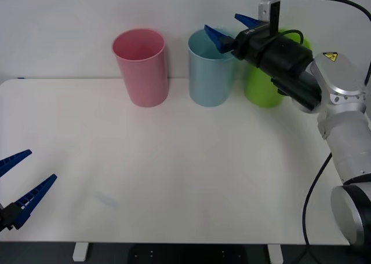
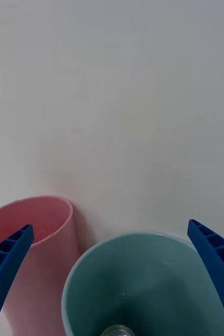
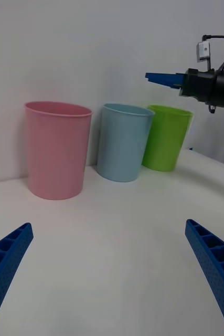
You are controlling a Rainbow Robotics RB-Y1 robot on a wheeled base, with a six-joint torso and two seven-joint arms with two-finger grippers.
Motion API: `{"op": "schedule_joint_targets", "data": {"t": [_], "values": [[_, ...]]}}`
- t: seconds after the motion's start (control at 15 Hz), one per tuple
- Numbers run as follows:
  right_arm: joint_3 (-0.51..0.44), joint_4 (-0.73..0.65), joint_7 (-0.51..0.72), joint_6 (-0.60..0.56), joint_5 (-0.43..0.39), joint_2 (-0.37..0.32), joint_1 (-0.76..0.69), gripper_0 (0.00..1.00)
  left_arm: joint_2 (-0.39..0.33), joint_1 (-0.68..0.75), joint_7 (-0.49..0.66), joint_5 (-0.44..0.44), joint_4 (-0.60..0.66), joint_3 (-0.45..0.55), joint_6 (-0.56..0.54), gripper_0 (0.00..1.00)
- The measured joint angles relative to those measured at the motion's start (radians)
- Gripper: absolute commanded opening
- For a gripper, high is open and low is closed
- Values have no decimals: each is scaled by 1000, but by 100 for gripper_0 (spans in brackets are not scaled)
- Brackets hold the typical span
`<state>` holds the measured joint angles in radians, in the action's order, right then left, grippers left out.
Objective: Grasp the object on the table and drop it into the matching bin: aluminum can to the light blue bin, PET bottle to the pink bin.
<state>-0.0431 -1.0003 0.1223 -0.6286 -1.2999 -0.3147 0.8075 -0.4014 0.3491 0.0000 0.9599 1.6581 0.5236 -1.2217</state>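
Right gripper [image 1: 227, 28] spread and empty above tall light blue plastic bin [image 1: 212, 73] at white table's [image 1: 174, 177] far edge. Small silver aluminum can [image 2: 115, 331] inside that bin, apparently just dropped. Next, probably: retreat clear of rim; left gripper [image 1: 20, 183] spread near left front corner.

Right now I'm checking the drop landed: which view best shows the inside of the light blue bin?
The right wrist view: it looks at a slant into the light blue bin, with the open right gripper above. The front and left wrist views show its outer wall.
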Motion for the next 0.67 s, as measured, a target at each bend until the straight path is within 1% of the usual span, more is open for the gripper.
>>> {"op": "schedule_joint_targets", "data": {"t": [0.13,0.2,0.33,0.67], "values": [[34,-63,0,-1,35,-24,-50,100,0,0,0,0,0,0,0,100],[38,-102,0,-4,40,-34,-79,100,0,0,0,0,0,0,0,100],[40,-180,0,-18,41,-50,-150,100,0,0,0,0,0,0,0,100],[36,-295,-21,-77,63,-96,-271,100,0,0,0,0,0,0,0,100]]}}
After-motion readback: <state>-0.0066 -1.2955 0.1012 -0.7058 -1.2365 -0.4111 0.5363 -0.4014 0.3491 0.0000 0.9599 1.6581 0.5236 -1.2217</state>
